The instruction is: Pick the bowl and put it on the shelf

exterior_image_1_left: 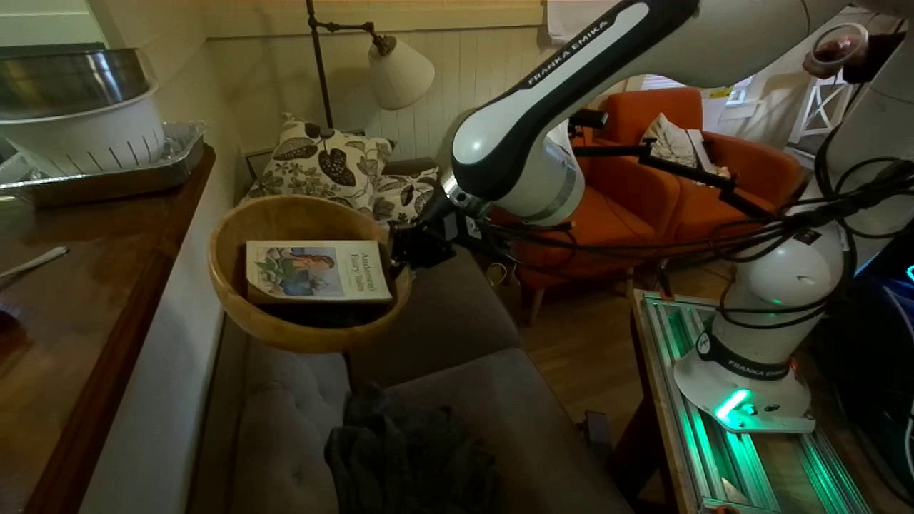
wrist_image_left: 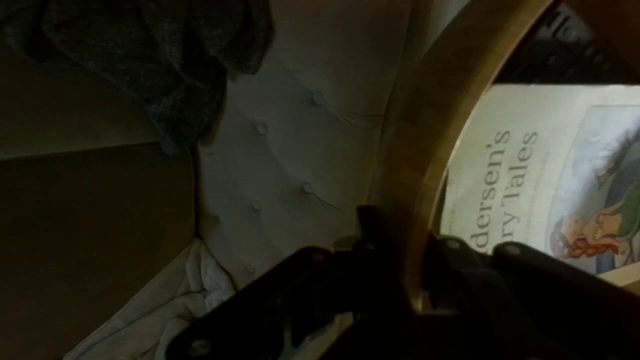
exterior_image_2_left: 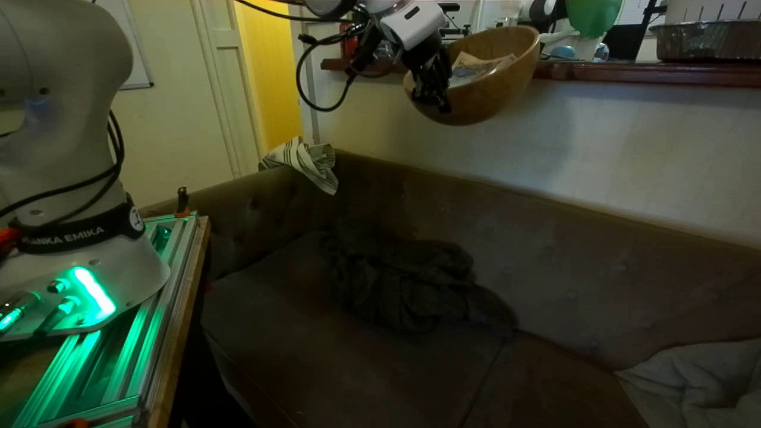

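The wooden bowl (exterior_image_1_left: 307, 339) hangs in the air above the sofa, beside the brown shelf (exterior_image_1_left: 107, 235). My gripper (wrist_image_left: 402, 240) is shut on its rim, one finger outside the wall and one inside, as the wrist view shows. In an exterior view the bowl (exterior_image_2_left: 493, 101) looks tilted, its upper rim above the shelf's edge (exterior_image_2_left: 594, 72) and its base lower than that edge. A fairy-tale book (exterior_image_1_left: 318, 268) lies inside the bowl on something dark. Part of a black object with buttons (wrist_image_left: 570, 45) shows under the book in the wrist view.
On the shelf stand a white ribbed container (exterior_image_1_left: 86, 139) with a metal bowl on it, a foil tray (exterior_image_2_left: 707, 41) and a white utensil (exterior_image_1_left: 36, 260). Below are the grey sofa (exterior_image_2_left: 565, 285) and a dark blanket (exterior_image_2_left: 404, 279). Patterned cushions (exterior_image_1_left: 321, 160) and a lamp (exterior_image_1_left: 401, 71) stand behind.
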`<action>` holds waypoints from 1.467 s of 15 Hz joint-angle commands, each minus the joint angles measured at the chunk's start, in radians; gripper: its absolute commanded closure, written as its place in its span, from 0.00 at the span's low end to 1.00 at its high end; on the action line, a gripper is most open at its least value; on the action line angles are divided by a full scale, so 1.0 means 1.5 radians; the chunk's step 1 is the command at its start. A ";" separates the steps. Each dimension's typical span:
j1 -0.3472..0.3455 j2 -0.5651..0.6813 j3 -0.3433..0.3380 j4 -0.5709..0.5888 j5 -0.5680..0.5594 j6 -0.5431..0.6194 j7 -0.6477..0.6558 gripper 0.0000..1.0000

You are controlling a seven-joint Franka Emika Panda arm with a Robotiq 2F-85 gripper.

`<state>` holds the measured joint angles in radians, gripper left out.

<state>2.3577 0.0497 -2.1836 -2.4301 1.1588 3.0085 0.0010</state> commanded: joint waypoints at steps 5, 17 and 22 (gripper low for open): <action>-0.034 0.029 -0.005 -0.073 -0.194 -0.035 0.013 0.96; -0.025 -0.032 -0.007 0.019 -0.037 -0.097 -0.330 0.96; -0.028 -0.021 -0.005 0.020 0.037 -0.103 -0.395 0.96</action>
<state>2.3135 0.0252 -2.1854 -2.4600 1.1222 2.8736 -0.5672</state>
